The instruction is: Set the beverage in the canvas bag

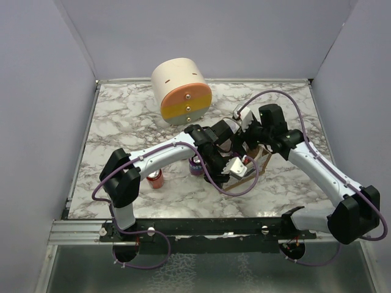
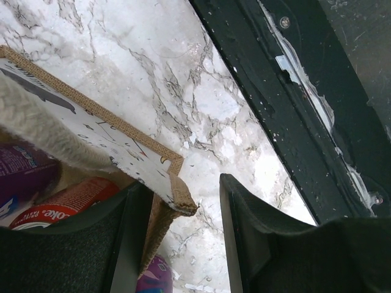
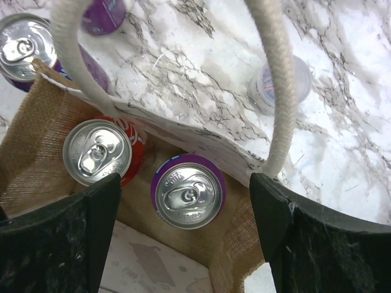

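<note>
We see the purple can [image 3: 188,192] standing inside the canvas bag [image 3: 36,140], beside a red can [image 3: 98,152]. Our right gripper [image 3: 184,182] hangs above, jaws wide and empty. Its finger is close to the rope handle [image 3: 278,91], and a snag could tip the bag. Our left gripper [image 2: 183,186], jaws apart, straddles the bag's corner.

From above, the canvas bag [image 1: 244,179] lies mostly hidden — under the left arm [image 1: 165,152].
</note>
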Motion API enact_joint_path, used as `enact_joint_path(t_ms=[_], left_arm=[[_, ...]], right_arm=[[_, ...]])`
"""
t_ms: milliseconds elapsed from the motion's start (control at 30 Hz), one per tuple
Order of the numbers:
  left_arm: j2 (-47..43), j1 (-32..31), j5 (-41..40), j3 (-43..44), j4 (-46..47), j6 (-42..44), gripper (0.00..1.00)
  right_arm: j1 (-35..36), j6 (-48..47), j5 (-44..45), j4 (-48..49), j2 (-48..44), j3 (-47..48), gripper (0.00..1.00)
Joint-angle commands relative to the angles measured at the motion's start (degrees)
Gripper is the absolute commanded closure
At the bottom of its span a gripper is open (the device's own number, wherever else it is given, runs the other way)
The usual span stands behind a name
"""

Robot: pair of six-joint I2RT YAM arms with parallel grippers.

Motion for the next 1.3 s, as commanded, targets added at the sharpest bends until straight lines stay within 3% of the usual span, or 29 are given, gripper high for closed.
enact_joint_path(t_ms=[0,600,1033,1267], left_arm=[[-1.46,-0.36,-0.85,1.92,0.28,-1.21,0.49],[-7.85,1.60,-5.90,7.32,-2.65,-2.69,0.32],[-20.76,17.33,-7.12,-2.44,5.68,-12.62,0.29],[-25.72,24.20,-7.02,-11.26,11.26,-17.02,0.10]], right_arm=[[-0.06,-0.89,-3.10,-3.50,-2.01,4.16,0.16],[-5.93,-2.59,-9.68,-5.96,-6.92,8.54,0.16],[-9.94,-1.50,-13.68,-6.43,-7.70,10.17,0.16],[-11.29,-1.43,-13.13,-6.54,-7.94,9.28,0.15]])
